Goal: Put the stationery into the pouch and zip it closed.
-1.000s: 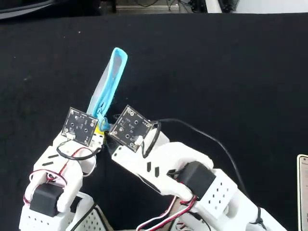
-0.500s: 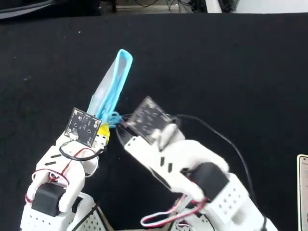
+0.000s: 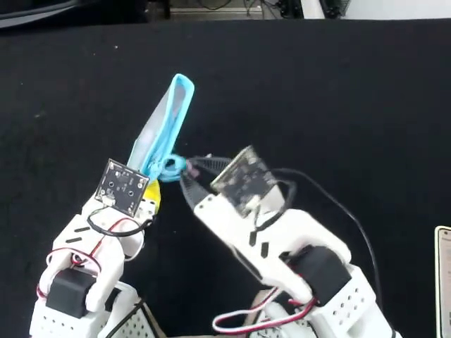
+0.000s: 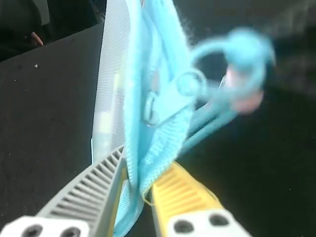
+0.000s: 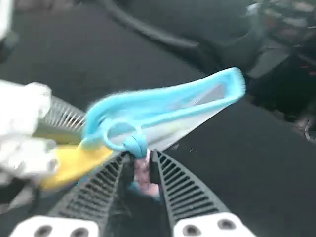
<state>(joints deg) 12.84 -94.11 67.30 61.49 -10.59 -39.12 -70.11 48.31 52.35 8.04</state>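
Observation:
A light blue mesh pouch (image 3: pixel 163 123) stands on edge over the black table, slanting away from the arms. My left gripper (image 3: pixel 150 184) is shut on its near end; the left wrist view shows the pouch (image 4: pixel 143 98) pinched between the grey finger and the yellow finger (image 4: pixel 185 195). My right gripper (image 3: pixel 184 169) sits just right of that end, shut on the blue zipper pull loop (image 3: pixel 173 167). In the right wrist view the loop (image 5: pixel 121 138) and a pink bit sit between the ribbed fingers, with the pouch (image 5: pixel 173 106) beyond. The pouch's contents are hidden.
The black cloth-covered table (image 3: pixel 317 105) lies open to the right and far side. A white object (image 3: pixel 444 274) pokes in at the right edge. The right arm's black cable (image 3: pixel 331 204) loops beside it. Clutter lies beyond the table's far edge.
My right arm has moved up and a little to the right and shut its fingers on the zipper pull. The pouch's far end has tipped slightly right. The left arm has kept its hold.

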